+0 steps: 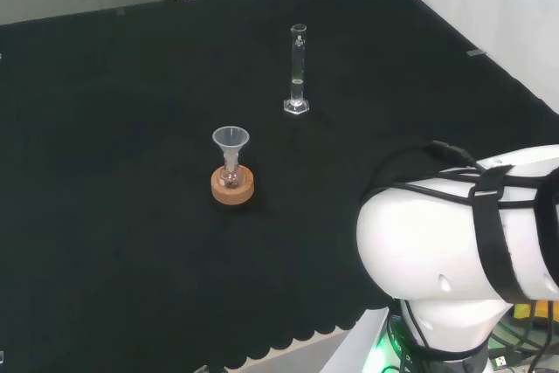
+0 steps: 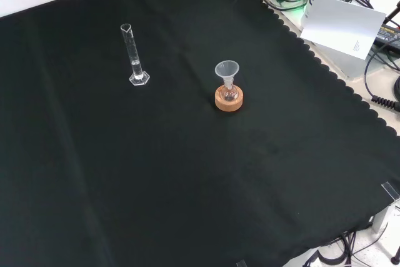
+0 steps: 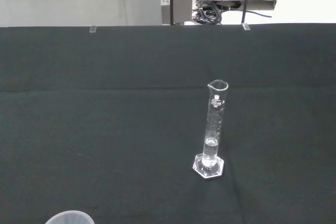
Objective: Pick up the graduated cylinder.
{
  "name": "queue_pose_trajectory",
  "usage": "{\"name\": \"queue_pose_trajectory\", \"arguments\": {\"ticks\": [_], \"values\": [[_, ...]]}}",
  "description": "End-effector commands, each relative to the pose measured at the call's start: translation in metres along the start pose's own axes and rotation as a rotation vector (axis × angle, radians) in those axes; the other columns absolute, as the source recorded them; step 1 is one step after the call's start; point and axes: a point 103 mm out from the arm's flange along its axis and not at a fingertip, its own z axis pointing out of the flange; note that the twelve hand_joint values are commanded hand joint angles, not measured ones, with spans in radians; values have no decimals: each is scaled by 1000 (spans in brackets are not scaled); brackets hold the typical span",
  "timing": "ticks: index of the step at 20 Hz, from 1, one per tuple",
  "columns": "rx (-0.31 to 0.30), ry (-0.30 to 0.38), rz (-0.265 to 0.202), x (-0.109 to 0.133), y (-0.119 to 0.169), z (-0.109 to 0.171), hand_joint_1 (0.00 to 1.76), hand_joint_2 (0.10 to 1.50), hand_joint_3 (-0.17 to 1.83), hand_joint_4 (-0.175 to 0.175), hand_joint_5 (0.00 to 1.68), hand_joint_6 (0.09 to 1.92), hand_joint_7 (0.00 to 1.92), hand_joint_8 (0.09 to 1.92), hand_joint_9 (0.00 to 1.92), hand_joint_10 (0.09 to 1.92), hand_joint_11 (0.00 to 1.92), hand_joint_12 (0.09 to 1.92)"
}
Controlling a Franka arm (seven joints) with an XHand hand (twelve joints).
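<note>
While the graduated cylinder (image 1: 298,70) stands upright, upper centre of the head view, hand state cannot be told. Risk: tall, narrow glass; a glancing approach would likely tip it.

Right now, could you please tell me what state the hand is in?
Hand: cannot be told. The graduated cylinder stands upright and alone on the black cloth, with nothing gripping it.

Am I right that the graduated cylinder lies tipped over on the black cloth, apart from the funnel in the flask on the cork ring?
Not quite. The graduated cylinder stands upright on its hexagonal base, as the head view and wrist view show. The rest holds: it is apart from the funnel, which sits in the flask on the cork ring, on the black cloth.
</note>
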Motion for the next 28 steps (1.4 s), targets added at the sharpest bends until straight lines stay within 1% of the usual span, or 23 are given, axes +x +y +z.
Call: {"name": "queue_pose_trajectory", "arguments": {"ticks": [1, 6, 10, 15, 16, 18, 20, 23, 25, 27, 28], "values": [[8, -3, 11, -7, 5, 5, 10, 1229, 319, 3, 233, 87, 55, 525, 210, 629, 130, 1356], [18, 4, 36, -15, 12, 22, 16, 1229, 312, 2, 235, 87, 57, 525, 213, 629, 129, 1357], [36, 8, 48, -28, 26, 38, 25, 1227, 305, 2, 236, 87, 58, 524, 215, 630, 129, 1358], [37, 30, 48, -46, 61, 68, 75, 1209, 288, -2, 238, 87, 72, 528, 228, 632, 130, 1361], [31, 41, 49, -50, 69, 77, 84, 1205, 284, -5, 237, 87, 74, 529, 231, 633, 130, 1362], [0, 54, 44, -55, 84, 94, 116, 1192, 275, -8, 241, 87, 83, 533, 241, 637, 129, 1365], [-14, 69, 37, -60, 98, 110, 171, 1172, 264, -16, 259, 87, 133, 560, 287, 655, 130, 1372], [16, 92, 32, -66, 119, 132, 248, 1145, 249, -25, 282, 87, 199, 604, 352, 678, 146, 1382], [27, 102, 26, -71, 131, 146, 273, 1134, 244, -27, 288, 87, 208, 617, 365, 680, 153, 1384], [36, 101, 26, -73, 141, 158, 294, 1121, 240, -29, 291, 87, 209, 629, 371, 680, 158, 1384], [39, 112, 29, -75, 145, 164, 303, 1115, 238, -30, 291, 87, 208, 634, 373, 680, 161, 1384]]}}
